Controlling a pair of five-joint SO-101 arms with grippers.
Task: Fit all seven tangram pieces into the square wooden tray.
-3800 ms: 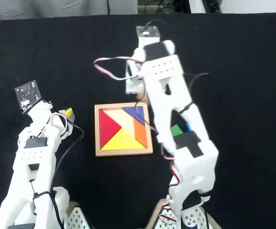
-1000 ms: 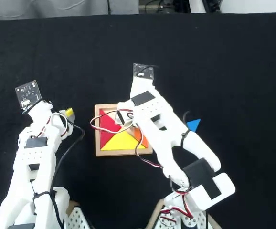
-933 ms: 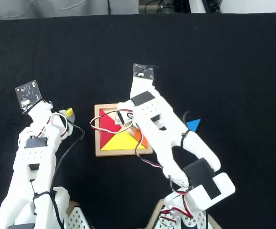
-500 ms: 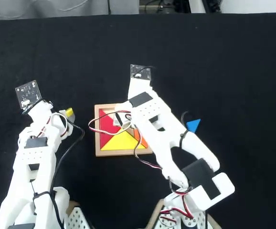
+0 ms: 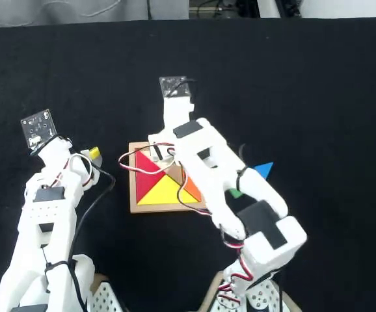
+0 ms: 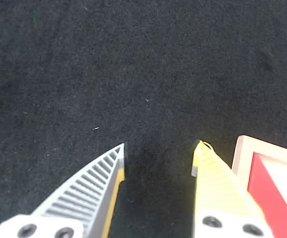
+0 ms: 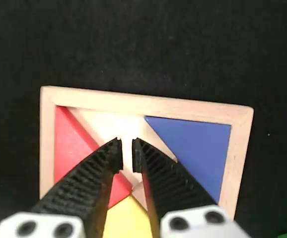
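High view puts the square wooden tray (image 5: 133, 185) a little left of the frame's centre, flat on the black bench (image 5: 324, 84). Inside it a red triangle (image 5: 145, 170) fills the left side, a yellow triangle (image 5: 164, 192) lies along the lower edge, and a sliver of an orange piece (image 5: 192, 189) shows at the lower right. The right arm lies over the rest of the tray, reaching up from the bottom of the frame across its upper right corner.

Right wrist view looks straight down into the tray. It shows a blue triangle (image 7: 199, 144) seated in one corner, with a patch of bare wood floor (image 7: 106, 124) between it and the red triangle. The right end effector (image 7: 126, 145) hangs over that bare patch with its black ribbed fingers drawn almost together, a thin slit between the tips and nothing held. Whether the tips touch the tray floor is hard to say.

Outside the tray, in the high view, a light blue triangle (image 5: 263, 170) lies on the bench to the right of the arm, well apart from the tray. A green piece (image 5: 235, 193) peeks out from under the arm just below that triangle, too covered to tell its shape.

The left end effector (image 6: 161, 146) sits just beside the tray's left rim, low over bare bench. Its fingers are spread wide apart with nothing between them.
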